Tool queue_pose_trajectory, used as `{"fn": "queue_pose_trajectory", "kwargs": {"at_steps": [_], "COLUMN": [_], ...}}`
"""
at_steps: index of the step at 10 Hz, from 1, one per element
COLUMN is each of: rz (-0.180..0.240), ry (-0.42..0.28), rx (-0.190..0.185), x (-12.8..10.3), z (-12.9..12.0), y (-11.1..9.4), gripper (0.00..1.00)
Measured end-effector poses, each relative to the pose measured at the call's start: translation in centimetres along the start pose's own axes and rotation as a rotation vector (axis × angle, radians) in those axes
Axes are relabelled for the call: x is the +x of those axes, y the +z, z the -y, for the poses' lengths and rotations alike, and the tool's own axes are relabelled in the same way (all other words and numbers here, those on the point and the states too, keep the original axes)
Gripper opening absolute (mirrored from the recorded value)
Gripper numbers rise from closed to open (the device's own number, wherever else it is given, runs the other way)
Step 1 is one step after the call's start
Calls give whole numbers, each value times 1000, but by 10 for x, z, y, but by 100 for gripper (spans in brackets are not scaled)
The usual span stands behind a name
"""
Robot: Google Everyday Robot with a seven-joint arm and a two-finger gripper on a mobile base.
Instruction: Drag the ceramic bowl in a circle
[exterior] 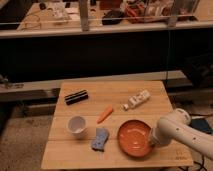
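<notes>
The ceramic bowl (134, 137), wide, shallow and orange-terracotta, sits on the wooden table (115, 92) near the front right. My gripper (152, 141) is at the end of the white arm (181, 131) that comes in from the right. It rests at the bowl's right rim, touching it. The arm hides the fingertips.
On the table are a white cup (76, 125), a blue sponge (100, 138), an orange carrot (105, 114), a black cylinder (76, 97) and a white bottle (137, 100). The sponge lies close to the bowl's left side. The table's front edge is just below the bowl.
</notes>
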Motion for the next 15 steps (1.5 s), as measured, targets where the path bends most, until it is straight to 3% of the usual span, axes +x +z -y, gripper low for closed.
{"fn": "queue_pose_trajectory", "kwargs": {"at_steps": [3, 5, 7, 15], "rz": [13, 21, 22, 22], "ry": [6, 6, 4, 3], "rx": [-44, -68, -68, -68], "x": [6, 3, 3, 4], "z": [-51, -60, -59, -59], "y": [-11, -16, -15, -15], "gripper": [42, 62, 77, 80]}}
